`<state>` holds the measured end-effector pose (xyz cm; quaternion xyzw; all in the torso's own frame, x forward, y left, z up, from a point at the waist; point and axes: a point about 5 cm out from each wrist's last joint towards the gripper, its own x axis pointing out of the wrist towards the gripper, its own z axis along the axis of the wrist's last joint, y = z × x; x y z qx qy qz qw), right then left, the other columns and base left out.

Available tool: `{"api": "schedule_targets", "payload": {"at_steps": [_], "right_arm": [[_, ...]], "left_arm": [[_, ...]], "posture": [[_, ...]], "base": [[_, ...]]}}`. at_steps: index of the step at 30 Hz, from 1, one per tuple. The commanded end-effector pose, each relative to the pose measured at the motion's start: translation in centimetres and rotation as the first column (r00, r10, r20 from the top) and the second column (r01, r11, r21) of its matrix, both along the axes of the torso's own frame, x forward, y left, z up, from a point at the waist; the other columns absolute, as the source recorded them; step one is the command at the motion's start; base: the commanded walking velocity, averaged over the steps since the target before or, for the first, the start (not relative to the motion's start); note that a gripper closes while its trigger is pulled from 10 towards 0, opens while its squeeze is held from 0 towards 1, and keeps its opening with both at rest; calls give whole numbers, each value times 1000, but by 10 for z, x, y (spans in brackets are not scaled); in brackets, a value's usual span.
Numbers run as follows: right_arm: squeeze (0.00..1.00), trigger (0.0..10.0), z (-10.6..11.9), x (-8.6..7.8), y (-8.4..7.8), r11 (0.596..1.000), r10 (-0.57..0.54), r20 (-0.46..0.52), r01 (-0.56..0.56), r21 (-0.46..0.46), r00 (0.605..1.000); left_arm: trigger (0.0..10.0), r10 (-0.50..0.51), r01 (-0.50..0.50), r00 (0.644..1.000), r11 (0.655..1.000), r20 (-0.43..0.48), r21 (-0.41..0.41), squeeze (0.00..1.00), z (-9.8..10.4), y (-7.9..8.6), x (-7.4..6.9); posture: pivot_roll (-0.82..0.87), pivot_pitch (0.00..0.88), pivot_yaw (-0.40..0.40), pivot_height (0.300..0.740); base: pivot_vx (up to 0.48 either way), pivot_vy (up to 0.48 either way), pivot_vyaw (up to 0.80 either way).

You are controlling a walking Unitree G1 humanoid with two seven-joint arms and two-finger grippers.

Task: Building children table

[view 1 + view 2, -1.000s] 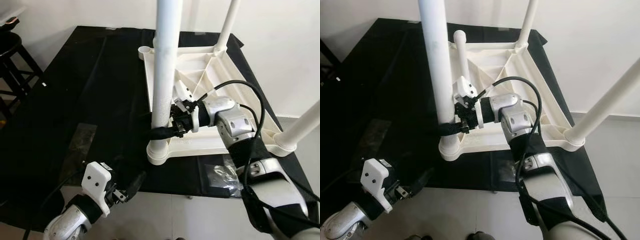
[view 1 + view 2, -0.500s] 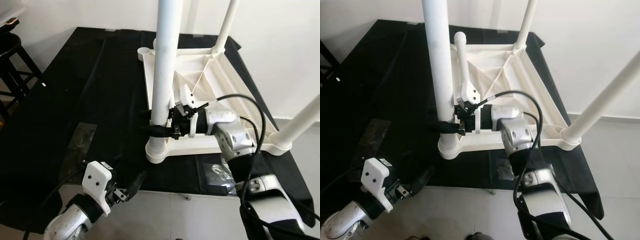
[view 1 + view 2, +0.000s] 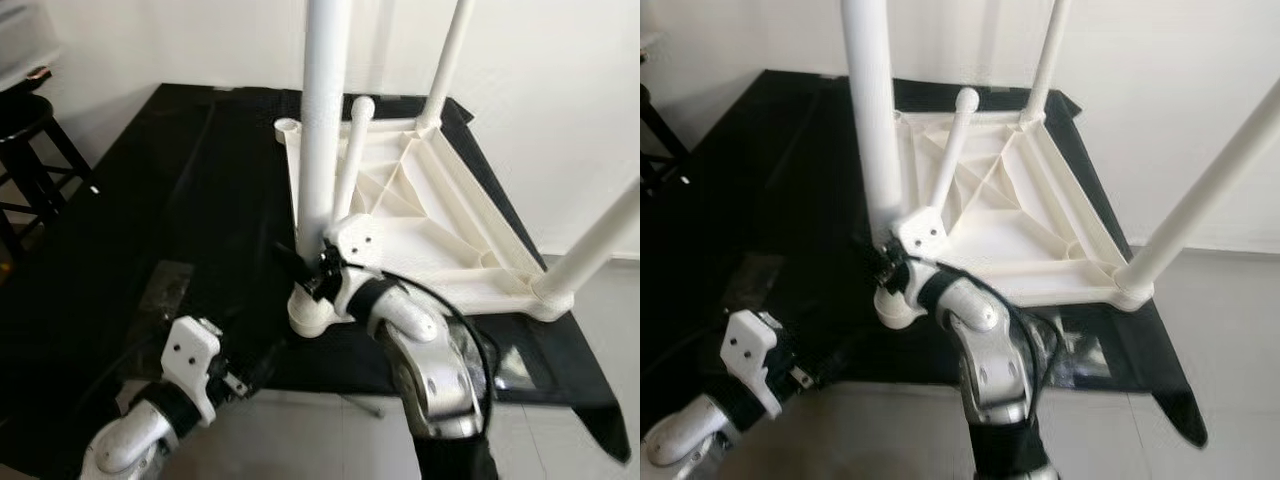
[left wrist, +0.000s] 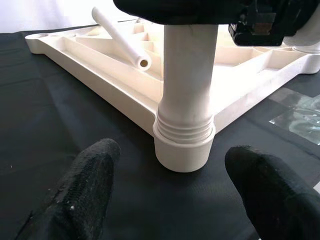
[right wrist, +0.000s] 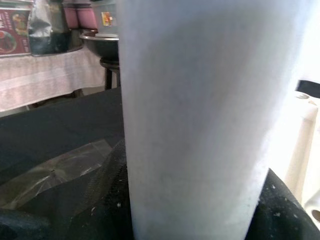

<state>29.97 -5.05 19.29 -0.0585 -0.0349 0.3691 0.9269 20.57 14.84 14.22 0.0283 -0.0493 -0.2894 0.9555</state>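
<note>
The near leg (image 3: 325,120) stands upright in the corner socket (image 4: 183,145) of the upturned tabletop (image 3: 440,235), which lies on the black cloth (image 3: 180,200). The right gripper (image 3: 303,272) is clamped on the leg low down, from 4 o'clock. The left gripper (image 4: 170,192) hangs apart at 7 o'clock, farther off. A loose leg (image 3: 349,150) lies across the tabletop toward 12.

A lived-in home room: plain white walls (image 3: 560,90), a black cloth (image 3: 150,200) spread over a table on a tiled floor (image 3: 330,440), a dark wooden stool (image 3: 30,150) at upper left, and a cloth-covered shelf of packets (image 5: 30,30) beyond
</note>
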Motion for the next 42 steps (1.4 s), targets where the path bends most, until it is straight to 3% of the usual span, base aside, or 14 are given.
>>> {"api": "schedule_targets", "payload": {"at_steps": [1,5,15,16,18,19,20,21,36,38,39,40,41,42], "right_arm": [[1000,10000,-27,6,-9,997,-58,-120,51,-65,991],[1000,10000,-16,0,-2,999,-48,-113,45,-30,992],[1000,10000,7,-6,10,960,278,-27,-279,-27,960],[965,10000,13,-6,5,880,464,16,-459,-119,886],[965,10000,13,-6,5,880,464,16,-459,-119,886],[478,10000,15,-5,1,843,525,10,-518,-147,851],[478,10000,15,-5,1,843,525,10,-518,-147,851],[0,10000,19,0,-2,809,570,2,-561,-177,822],[0,10000,41,30,-24,604,773,-89,-772,-199,628],[0,9020,41,32,-25,600,776,-95,-776,-194,624],[0,4784,42,34,-26,590,783,-101,-784,-193,614],[0,4784,42,34,-26,590,783,-101,-784,-193,614],[0,0,42,35,-27,577,791,-112,-795,-188,601],[0,0,42,35,-27,577,791,-112,-795,-188,601]], "left_arm": [[10000,-3,3,1000,1000,-20,7,0,-5,3,0],[10000,-16,17,1000,1000,-26,11,0,-5,3,1],[10000,-18,18,999,1000,-28,11,0,-5,4,2],[10000,-19,19,999,1000,-28,10,0,-5,4,2],[10000,-19,19,999,1000,-28,10,0,-5,4,2],[10000,-19,19,999,1000,-27,9,0,-5,4,2],[10000,-19,19,999,1000,-27,9,0,-5,4,2],[10000,-19,19,999,1000,-27,8,0,-5,3,1],[10000,-25,25,999,1000,-30,-1,0,-1,0,-7],[10000,-26,26,999,1000,-31,-2,0,-1,-1,-8],[10000,-27,27,999,1000,-32,-2,0,-1,-1,-9],[10000,-27,27,999,1000,-32,-2,0,-1,-1,-9],[10000,-29,29,999,1000,-33,-3,0,-1,-1,-9],[10000,-29,29,999,1000,-33,-3,0,-1,-1,-9]], "posture": [[-164,136,-18,740],[-163,139,-15,740],[-158,139,-10,740],[-153,140,-10,740],[-153,140,-10,740],[-148,144,-12,740],[-148,144,-12,740],[-141,149,-11,740],[-108,192,-14,740],[-104,199,-11,740],[-104,199,-11,740],[-104,199,-11,740],[-102,202,-11,740],[-102,202,-11,740]], "base": [[0,0,0],[0,0,0],[0,0,0],[0,0,0],[0,0,0],[0,0,0],[0,0,0],[0,0,0],[0,0,0],[0,0,0],[0,0,0],[0,0,0],[0,0,0],[0,0,0]]}}
